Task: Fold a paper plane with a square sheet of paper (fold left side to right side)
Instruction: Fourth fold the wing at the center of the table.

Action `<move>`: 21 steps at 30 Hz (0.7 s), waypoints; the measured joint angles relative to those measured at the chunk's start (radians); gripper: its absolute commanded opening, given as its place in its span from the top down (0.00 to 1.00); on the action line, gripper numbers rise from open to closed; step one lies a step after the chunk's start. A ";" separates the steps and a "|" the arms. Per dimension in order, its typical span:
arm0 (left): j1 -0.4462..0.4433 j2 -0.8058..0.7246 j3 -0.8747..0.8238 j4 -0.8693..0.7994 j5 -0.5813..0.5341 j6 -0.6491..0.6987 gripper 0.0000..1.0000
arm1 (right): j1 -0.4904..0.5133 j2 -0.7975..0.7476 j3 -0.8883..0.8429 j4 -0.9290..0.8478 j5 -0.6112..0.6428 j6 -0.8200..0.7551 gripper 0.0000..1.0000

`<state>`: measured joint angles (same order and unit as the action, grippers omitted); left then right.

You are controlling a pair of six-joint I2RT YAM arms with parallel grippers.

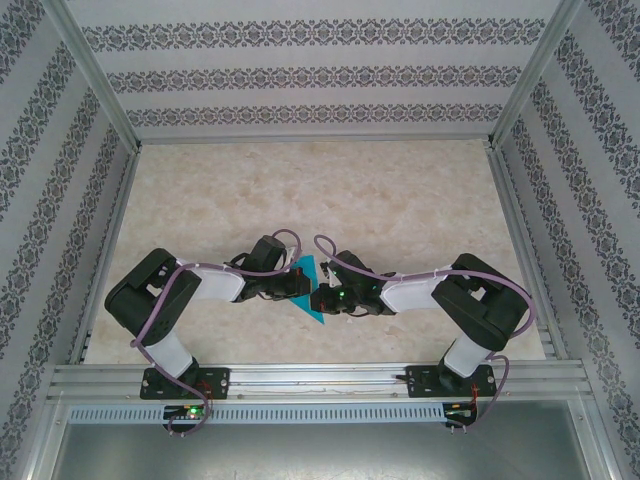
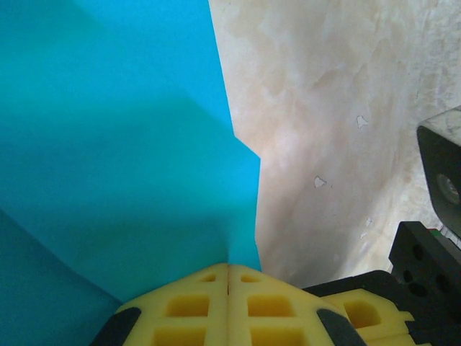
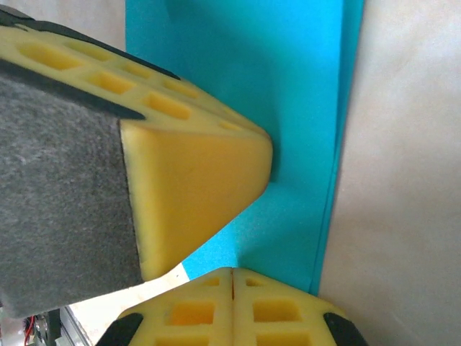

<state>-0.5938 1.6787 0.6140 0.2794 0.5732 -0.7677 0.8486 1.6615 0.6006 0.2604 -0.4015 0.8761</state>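
One narrow, layered turquoise paper plane [image 3: 288, 86]

Left gripper [image 1: 300, 284] and right gripper [image 1: 320, 298] hide much of the paper [image 1: 306, 268] from above (folds perhaps too small to tell); wrist views crop it.

The paper plane [image 2: 122, 158] showed matt, smooth turquoise paper with crisp creases on a faintly glossy marbled table [image 2: 338, 108]. At six o'clock in the left wrist view, the left gripper's fingers [image 2: 189, 310] looked like matt yellow foam; at nine o'clock in the right wrist view, grey facing [image 3: 65, 194] appeared rough, felt-like.
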 measured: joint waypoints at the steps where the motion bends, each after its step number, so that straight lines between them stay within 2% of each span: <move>1: 0.000 0.001 0.000 0.000 0.000 0.000 0.96 | 0.000 0.000 0.001 -0.002 0.001 -0.004 1.00; 9: 0.022 0.024 0.015 0.005 0.042 0.001 0.95 | 0.000 0.002 0.008 -0.015 0.000 -0.019 1.00; 21: 0.105 0.079 0.078 0.002 0.070 0.034 0.95 | 0.000 0.004 0.014 -0.025 -0.003 -0.020 1.00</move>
<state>-0.4892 1.7573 0.6918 0.2817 0.6434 -0.7334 0.8490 1.6657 0.6144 0.2352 -0.4046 0.8562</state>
